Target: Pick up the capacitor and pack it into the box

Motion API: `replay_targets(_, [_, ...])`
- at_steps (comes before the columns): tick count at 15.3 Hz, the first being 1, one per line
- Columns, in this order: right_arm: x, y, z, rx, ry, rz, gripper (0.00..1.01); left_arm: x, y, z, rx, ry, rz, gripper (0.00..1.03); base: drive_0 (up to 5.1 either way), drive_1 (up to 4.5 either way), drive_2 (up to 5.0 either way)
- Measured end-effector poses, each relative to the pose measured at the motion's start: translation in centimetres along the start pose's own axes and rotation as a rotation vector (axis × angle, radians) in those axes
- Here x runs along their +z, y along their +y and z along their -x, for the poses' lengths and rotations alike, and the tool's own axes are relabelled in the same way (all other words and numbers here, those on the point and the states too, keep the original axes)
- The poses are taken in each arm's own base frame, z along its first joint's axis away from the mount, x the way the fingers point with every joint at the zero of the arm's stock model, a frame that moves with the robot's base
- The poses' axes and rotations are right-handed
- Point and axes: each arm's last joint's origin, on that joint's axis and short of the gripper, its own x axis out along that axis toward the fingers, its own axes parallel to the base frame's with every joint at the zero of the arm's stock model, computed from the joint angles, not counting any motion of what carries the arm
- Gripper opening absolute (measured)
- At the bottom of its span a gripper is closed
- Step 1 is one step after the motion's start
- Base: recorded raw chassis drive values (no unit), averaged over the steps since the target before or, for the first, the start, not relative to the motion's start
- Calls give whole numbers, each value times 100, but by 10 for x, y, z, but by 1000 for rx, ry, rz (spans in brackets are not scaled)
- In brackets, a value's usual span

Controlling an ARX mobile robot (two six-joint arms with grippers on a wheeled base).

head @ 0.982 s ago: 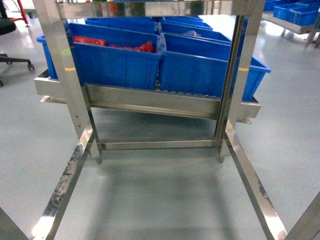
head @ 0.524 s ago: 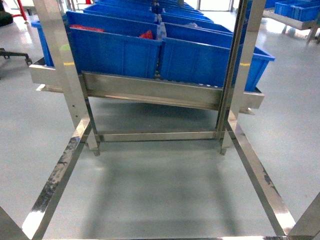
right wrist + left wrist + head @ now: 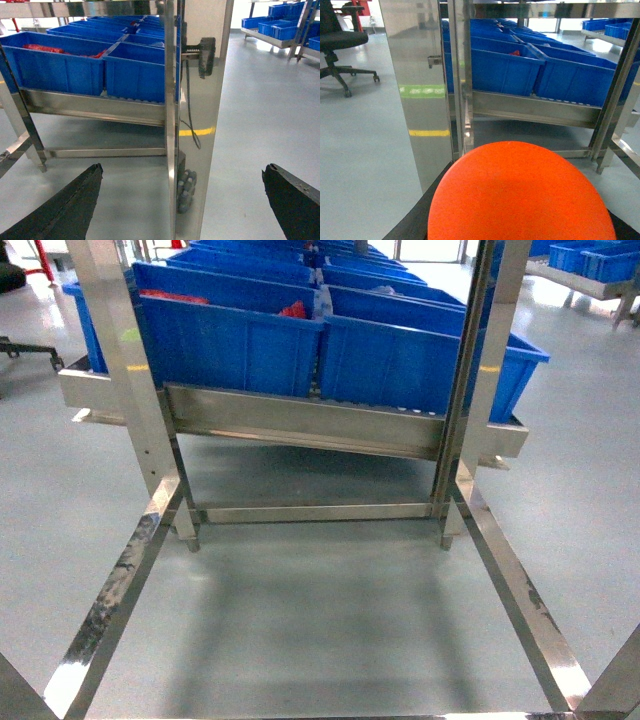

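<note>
A tall stainless-steel rack frame [image 3: 130,420] stands on the grey floor, a separate low platform behind it carrying rows of deep blue plastic bins [image 3: 230,345], one showing red contents [image 3: 293,310]. The right gripper [image 3: 182,200] has its two dark fingers [image 3: 65,207] spread wide apart around an upright post. A rounded orange shape [image 3: 520,195] covers the lower middle of the left wrist view; I cannot tell how the left gripper stands. The pale pink box and capacitor appear in no view.
</note>
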Motion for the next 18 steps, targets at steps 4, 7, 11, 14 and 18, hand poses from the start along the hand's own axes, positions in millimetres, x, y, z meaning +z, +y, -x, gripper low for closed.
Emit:
replay_targets(4, [0,0,0,-1,1,0,98,0,0,0,0,-3,-1,43,-231,188,69])
replay_targets(7, [0,0,0,0,0,0,98,0,0,0,0,-1,-1,43,-473,334,175])
replay_targets(11, [0,0,0,0,-2,0,98,0,0,0,0,0,-1,43,-482,181,322])
replay_targets(14, [0,0,0,0,0,0,98,0,0,0,0,0,-1,43,-481,157,344])
replay_targets(18, [0,0,0,0,0,0,98,0,0,0,0,-2,-1,43,-484,179,318])
